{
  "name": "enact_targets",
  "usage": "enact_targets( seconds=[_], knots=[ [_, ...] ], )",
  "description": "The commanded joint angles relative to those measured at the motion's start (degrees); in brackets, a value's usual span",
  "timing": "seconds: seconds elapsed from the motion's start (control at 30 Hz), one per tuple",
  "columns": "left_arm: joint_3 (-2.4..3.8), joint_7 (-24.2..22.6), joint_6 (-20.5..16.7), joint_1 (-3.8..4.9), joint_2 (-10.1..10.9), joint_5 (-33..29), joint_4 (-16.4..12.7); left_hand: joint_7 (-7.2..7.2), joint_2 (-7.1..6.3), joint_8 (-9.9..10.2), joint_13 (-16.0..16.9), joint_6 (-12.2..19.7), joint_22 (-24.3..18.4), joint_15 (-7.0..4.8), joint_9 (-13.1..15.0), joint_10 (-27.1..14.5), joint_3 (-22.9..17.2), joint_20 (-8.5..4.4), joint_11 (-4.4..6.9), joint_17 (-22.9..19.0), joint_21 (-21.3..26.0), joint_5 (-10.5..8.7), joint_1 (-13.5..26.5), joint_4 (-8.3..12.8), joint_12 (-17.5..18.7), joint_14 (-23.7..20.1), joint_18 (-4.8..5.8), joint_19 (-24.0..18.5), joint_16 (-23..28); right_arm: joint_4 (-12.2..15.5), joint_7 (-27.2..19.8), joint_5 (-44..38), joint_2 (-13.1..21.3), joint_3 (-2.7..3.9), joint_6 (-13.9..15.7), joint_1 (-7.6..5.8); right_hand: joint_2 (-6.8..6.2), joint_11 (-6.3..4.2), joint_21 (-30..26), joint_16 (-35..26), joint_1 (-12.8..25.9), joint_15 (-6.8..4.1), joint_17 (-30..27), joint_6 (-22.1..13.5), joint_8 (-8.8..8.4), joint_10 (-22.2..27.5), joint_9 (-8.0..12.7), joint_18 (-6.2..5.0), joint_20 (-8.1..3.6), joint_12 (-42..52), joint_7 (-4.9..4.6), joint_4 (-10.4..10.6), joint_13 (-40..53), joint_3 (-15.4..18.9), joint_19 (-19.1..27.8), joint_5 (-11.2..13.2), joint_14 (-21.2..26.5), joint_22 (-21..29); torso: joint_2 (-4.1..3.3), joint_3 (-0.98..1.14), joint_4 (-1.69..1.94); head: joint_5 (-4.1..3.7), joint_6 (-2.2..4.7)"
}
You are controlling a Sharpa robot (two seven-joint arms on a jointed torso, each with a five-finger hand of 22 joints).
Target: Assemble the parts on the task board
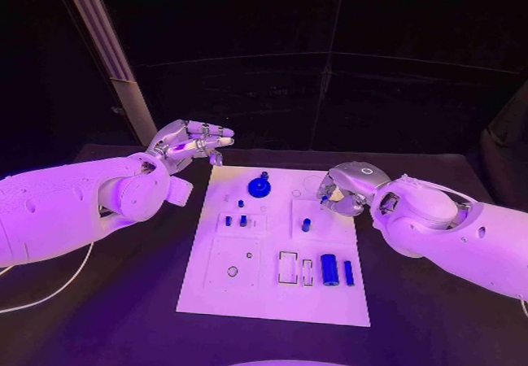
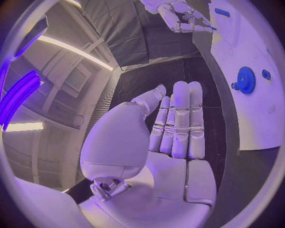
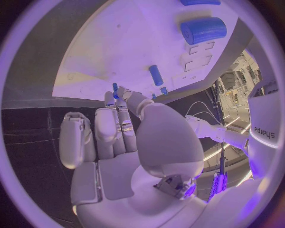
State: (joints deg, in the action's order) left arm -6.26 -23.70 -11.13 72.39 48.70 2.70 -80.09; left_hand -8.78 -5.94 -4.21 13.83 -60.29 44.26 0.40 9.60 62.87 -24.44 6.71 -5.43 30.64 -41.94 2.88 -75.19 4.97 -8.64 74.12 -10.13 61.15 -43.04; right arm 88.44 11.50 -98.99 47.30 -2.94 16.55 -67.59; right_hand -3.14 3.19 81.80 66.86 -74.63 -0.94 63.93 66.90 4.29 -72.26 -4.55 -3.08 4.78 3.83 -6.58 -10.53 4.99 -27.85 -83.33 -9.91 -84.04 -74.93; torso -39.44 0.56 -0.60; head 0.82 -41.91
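The white task board (image 1: 213,291) lies in the middle of the black table. On it are a blue gear (image 1: 259,185) at the far end, short blue pegs (image 1: 243,220) in the middle rows, and a thick blue cylinder (image 1: 329,270) with a thin blue rod (image 1: 348,273) near the front right. My right hand (image 1: 343,190) hovers at the board's far right edge and pinches a small blue peg (image 3: 115,87) between thumb and fingertip. My left hand (image 1: 193,143) is raised beyond the board's far left corner, fingers (image 2: 181,118) straight, holding nothing. The left wrist view shows the gear (image 2: 245,79) to the side of the left hand.
Pale frame-shaped pieces (image 1: 287,268) lie beside the thick cylinder. The large cylinder (image 3: 204,29) and another peg (image 3: 156,74) lie on the board nearer the front than the right hand. Bare black table (image 1: 434,321) surrounds the board on all sides.
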Motion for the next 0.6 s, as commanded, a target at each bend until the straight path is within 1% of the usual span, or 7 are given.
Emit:
enact_targets(
  seconds=[0.03, 0.13, 0.3, 0.37, 0.4, 0.47, 0.6],
  knots=[
    [0.05, -0.18, -0.24, 0.08, 0.03, -0.32, 0.02, -0.14, 0.35, 0.29, -0.03, -0.35, -0.05, -0.01, -0.09, 0.02, -0.15, -0.2, 0.12, -0.05, 0.17, 0.07, -0.18, 0.34, -0.32, -0.34, -0.41, 0.13, 0.36, 1.6, -0.03, 0.25, 0.89, 0.06, 3.95, -0.14, -0.2, 0.13, 0.42, 0.21, 0.15, -0.44, 0.05, 0.05, -0.21, 0.09, 0.05, 0.35, 0.08, -0.23, -0.33, -0.37, 0.01, -0.08, -0.39, -0.38, -1.35, -4.58, -0.02, -0.04, 0.0, 0.0, 0.1],
    [0.05, -0.21, -0.24, 0.08, 0.04, -0.32, 0.01, -0.14, 0.35, 0.29, -0.03, -0.35, -0.05, -0.01, -0.09, 0.02, -0.15, -0.2, 0.12, -0.05, 0.17, 0.07, -0.18, 0.34, -0.32, -0.34, -0.41, 0.13, 0.36, 3.19, -0.16, 0.52, 1.63, 0.09, 4.6, -0.14, -0.24, 0.14, 0.47, 0.26, 0.16, -0.46, 0.1, 0.06, -0.22, 0.08, 0.05, 0.37, 0.08, -0.23, -0.33, -0.42, 0.0, -0.07, -0.43, -0.43, -1.35, -4.65, -0.01, -0.05, 0.01, 0.04, 0.12],
    [0.05, -0.3, -0.23, 0.08, 0.07, -0.32, -0.02, -0.18, 0.32, 0.32, -0.04, -0.31, -0.11, 0.01, -0.11, -0.05, -0.14, -0.2, 0.09, -0.11, 0.24, 0.08, -0.19, 0.39, -0.32, -0.35, -0.4, 0.15, 0.45, 7.5, -0.63, 1.13, 2.55, 0.19, 6.25, -0.15, -0.26, 0.14, 0.55, 0.29, 0.17, -0.48, 0.12, 0.1, -0.22, 0.06, 0.05, 0.39, 0.07, -0.22, -0.33, -0.48, -0.02, -0.06, -0.49, -0.5, -1.36, -4.76, 0.0, 0.0, -0.02, 0.41, 0.11],
    [0.05, -0.33, -0.22, 0.08, 0.03, -0.32, -0.03, -0.18, 0.32, 0.32, -0.04, -0.31, -0.11, 0.01, -0.11, -0.05, -0.14, -0.2, 0.09, -0.11, 0.24, 0.08, -0.19, 0.39, -0.32, -0.35, -0.4, 0.15, 0.45, 9.08, -0.83, 1.31, 2.45, 0.22, 6.64, -0.16, -0.29, 0.14, 0.63, 0.31, 0.17, -0.49, 0.14, 0.12, -0.22, 0.05, 0.04, 0.41, 0.06, -0.21, -0.33, -0.53, -0.03, -0.05, -0.55, -0.54, -1.36, -4.85, 0.02, -0.04, 0.06, 0.58, 0.09],
    [0.05, -0.34, -0.19, 0.08, 0.0, -0.32, -0.06, -0.18, 0.32, 0.32, -0.04, -0.31, -0.11, 0.01, -0.11, -0.05, -0.14, -0.2, 0.09, -0.11, 0.24, 0.08, -0.19, 0.39, -0.32, -0.35, -0.4, 0.15, 0.45, 9.9, -0.98, 1.49, 2.11, 0.24, 6.73, -0.16, -0.29, 0.14, 0.63, 0.31, 0.17, -0.49, 0.14, 0.12, -0.22, 0.05, 0.04, 0.41, 0.06, -0.21, -0.33, -0.53, -0.03, -0.05, -0.55, -0.54, -1.36, -4.85, 0.05, -0.09, 0.15, 0.67, 0.05],
    [0.05, -0.36, -0.16, 0.08, -0.07, -0.32, -0.1, -0.18, 0.32, 0.32, -0.04, -0.31, -0.11, 0.01, -0.11, -0.05, -0.14, -0.2, 0.09, -0.11, 0.24, 0.08, -0.19, 0.39, -0.32, -0.35, -0.4, 0.15, 0.45, 10.49, -1.17, 1.85, 1.2, 0.25, 6.5, -0.17, -0.29, 0.14, 0.63, 0.31, 0.17, -0.49, 0.14, 0.12, -0.22, 0.05, 0.04, 0.41, 0.06, -0.21, -0.33, -0.53, -0.03, -0.05, -0.55, -0.54, -1.36, -4.85, -0.01, -0.11, 0.17, 0.81, 0.08],
    [0.05, -0.36, -0.1, 0.08, -0.29, -0.32, -0.11, -0.18, 0.32, 0.32, -0.04, -0.31, -0.11, 0.01, -0.11, -0.05, -0.14, -0.2, 0.09, -0.11, 0.24, 0.08, -0.19, 0.39, -0.32, -0.35, -0.4, 0.15, 0.45, 10.18, -1.61, 2.6, -1.52, 0.23, 5.1, -0.16, -0.3, 0.14, 0.65, 0.27, 0.18, -0.5, 0.07, 0.13, -0.23, 0.04, 0.04, 0.42, 0.06, -0.2, -0.33, -0.56, -0.03, -0.05, -0.56, -0.57, -1.35, -4.88, -0.01, -0.13, 0.17, 1.57, -0.2]
  ],
)
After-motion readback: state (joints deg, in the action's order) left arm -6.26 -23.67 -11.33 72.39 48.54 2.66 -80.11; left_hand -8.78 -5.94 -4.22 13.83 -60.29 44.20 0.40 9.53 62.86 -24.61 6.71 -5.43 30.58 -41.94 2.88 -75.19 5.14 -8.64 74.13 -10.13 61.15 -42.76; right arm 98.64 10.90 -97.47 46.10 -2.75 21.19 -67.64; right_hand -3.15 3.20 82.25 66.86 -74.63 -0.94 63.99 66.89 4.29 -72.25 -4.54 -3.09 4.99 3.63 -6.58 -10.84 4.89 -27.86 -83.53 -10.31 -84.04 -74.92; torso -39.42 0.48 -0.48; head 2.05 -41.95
